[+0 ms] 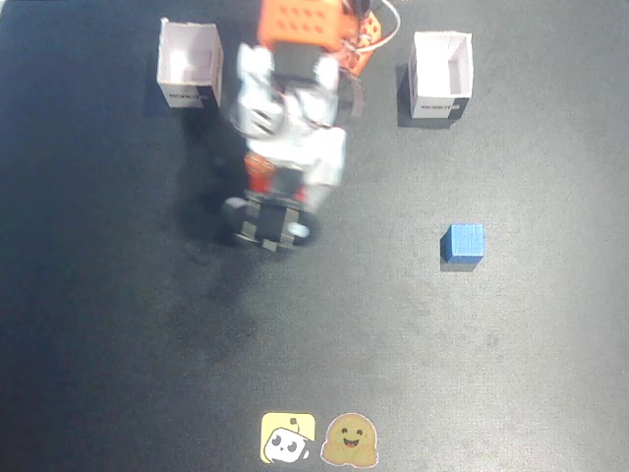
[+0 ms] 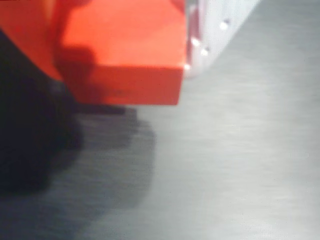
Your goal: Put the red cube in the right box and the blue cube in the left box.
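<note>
Wrist view: red cube [image 2: 122, 52] at the upper left and middle of the frame, clamped against the white finger [image 2: 215, 30], lifted above the mat [image 2: 240, 160]. Fixed view hides that cube under the gripper [image 1: 267, 228]; blue cube [image 1: 463, 243] sits right, boxes behind: pinkish one [image 1: 189, 65] left, white-walled [image 1: 440, 74] right.

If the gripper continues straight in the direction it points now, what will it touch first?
The gripper points down at the dark mat. It holds the red cube, so probably the cube's underside meets bare mat first. The blue cube and both boxes lie off this line.
</note>
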### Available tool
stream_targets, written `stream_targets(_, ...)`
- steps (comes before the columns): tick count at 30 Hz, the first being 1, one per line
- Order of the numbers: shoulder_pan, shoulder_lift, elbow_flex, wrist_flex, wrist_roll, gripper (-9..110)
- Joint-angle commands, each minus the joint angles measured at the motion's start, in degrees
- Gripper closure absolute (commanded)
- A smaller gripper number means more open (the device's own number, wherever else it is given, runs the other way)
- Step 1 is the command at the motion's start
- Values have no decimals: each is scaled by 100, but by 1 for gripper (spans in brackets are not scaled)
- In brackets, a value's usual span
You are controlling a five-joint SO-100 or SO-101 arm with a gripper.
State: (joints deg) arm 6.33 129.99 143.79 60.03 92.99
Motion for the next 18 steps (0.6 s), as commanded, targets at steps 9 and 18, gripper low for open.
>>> stream_targets(9,1661,387,-563,703,-703,90)
stream_targets(18,2470,765,-703,1204,-1081,90)
